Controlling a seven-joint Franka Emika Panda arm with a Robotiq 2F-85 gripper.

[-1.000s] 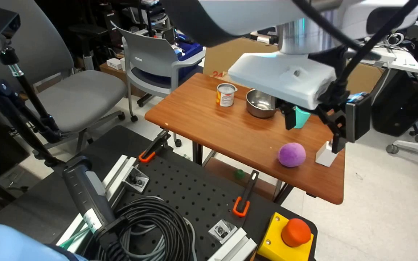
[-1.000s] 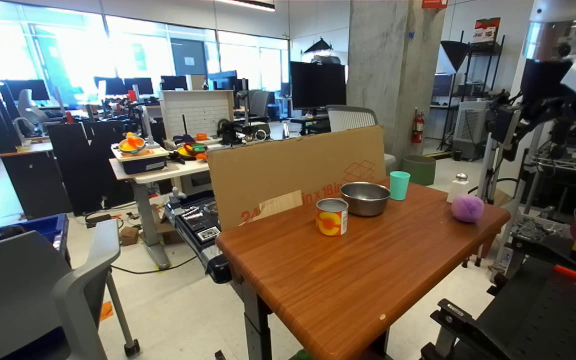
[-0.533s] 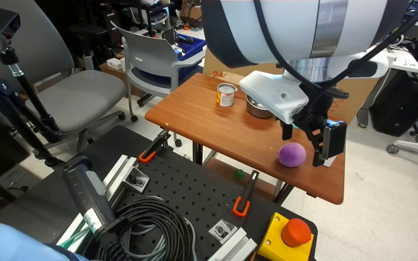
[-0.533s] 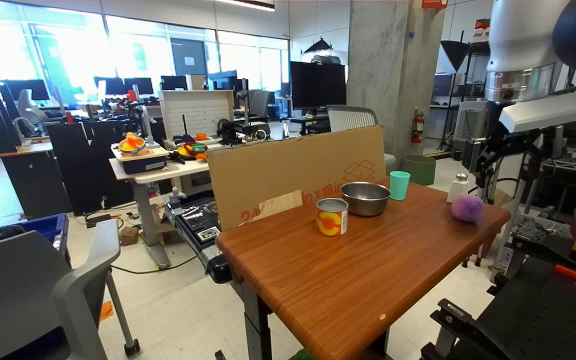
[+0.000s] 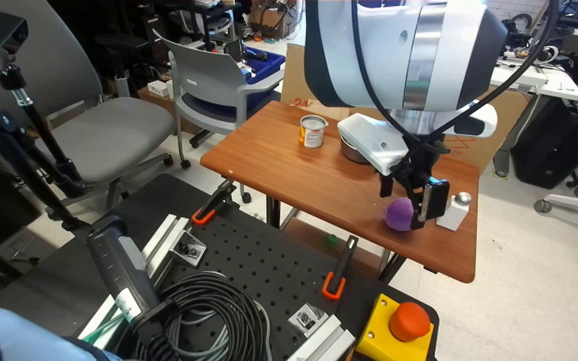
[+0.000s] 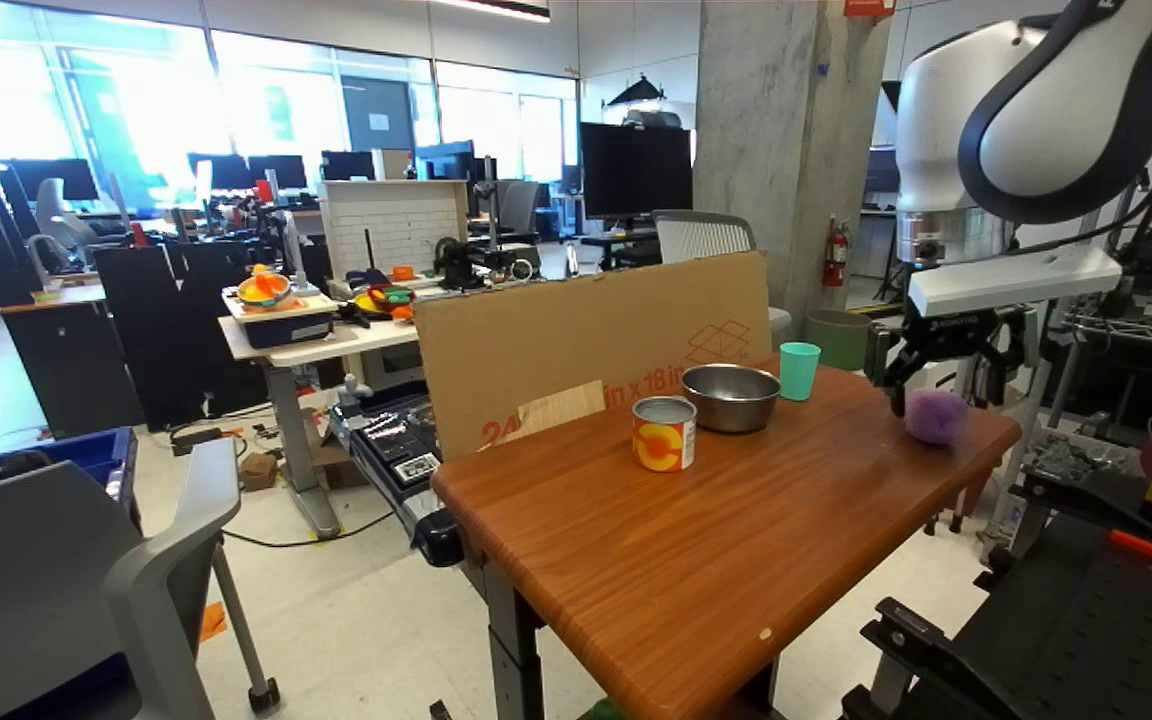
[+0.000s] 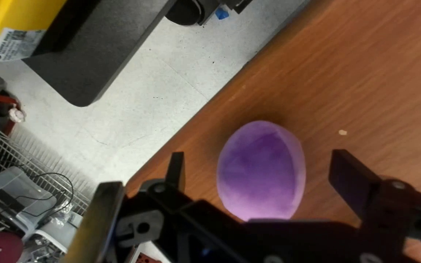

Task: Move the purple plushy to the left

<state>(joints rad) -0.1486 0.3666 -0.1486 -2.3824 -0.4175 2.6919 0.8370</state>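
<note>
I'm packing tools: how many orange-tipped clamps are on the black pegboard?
2: one clamp nearer the grey chairs, another clamp nearer the yellow box. Others may be hidden.

"Where's your gripper (image 6: 948,388)?"

"In an exterior view I see my arm (image 6: 1046,130) at the upper right, the gripper pointing down over the purple plushy (image 6: 936,420). The fingers (image 6: 897,397) are spread, one hanging just by the plushy's left side; I can't tell if it touches."

"And the plushy?"

"On the wooden table (image 6: 696,560), near its right end."

"What else?"

"Well apart from it, I've got an orange-labelled can (image 6: 664,440), a metal bowl (image 6: 733,402) farther back to its right, and a teal cup (image 6: 798,372) just beside the bowl. A cardboard sheet (image 6: 576,325) with red print stands along the back."
</note>
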